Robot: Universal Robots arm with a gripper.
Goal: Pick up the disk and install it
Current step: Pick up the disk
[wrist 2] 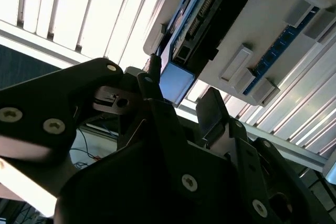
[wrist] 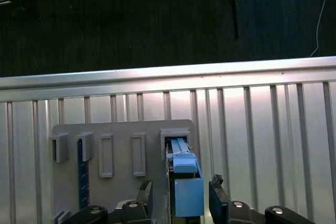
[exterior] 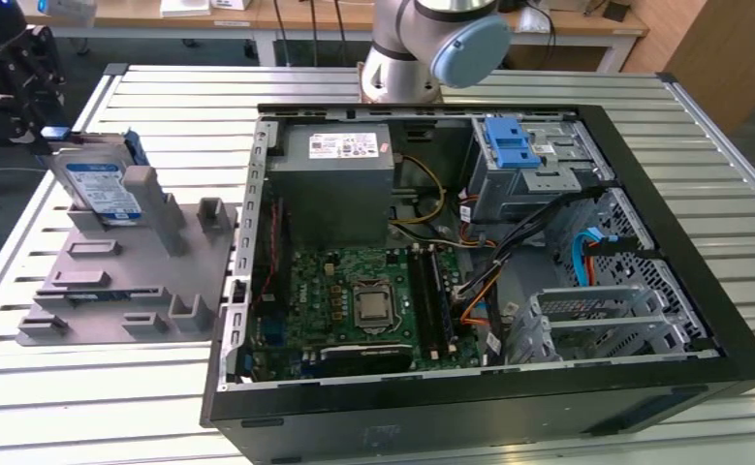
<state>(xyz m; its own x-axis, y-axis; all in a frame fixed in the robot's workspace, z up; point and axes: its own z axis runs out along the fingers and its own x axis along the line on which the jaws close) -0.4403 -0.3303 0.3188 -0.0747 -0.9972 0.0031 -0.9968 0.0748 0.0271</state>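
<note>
First wrist view puts the gripper [wrist: 181, 188] astride the disk [wrist: 185, 182], a flat silver hard drive with a blue-and-white label and blue plastic side rails. The drive stands on edge in a slot of the grey plastic holder [wrist: 121, 145] on the slatted metal table [wrist: 273, 129]. The gripper's dark fingers [wrist: 218, 192] sit apart, one on each side, with a gap showing at both. We judge the drive stiff, dense and smooth-faced, so liable to slip, and sensitive to knocks. We would clamp squarely across its broad faces near the exposed upper edge.

Robotics lab: slatted metal bench [exterior: 171, 97], opened computer tower [exterior: 481, 412], desks behind [exterior: 312, 21].
</note>
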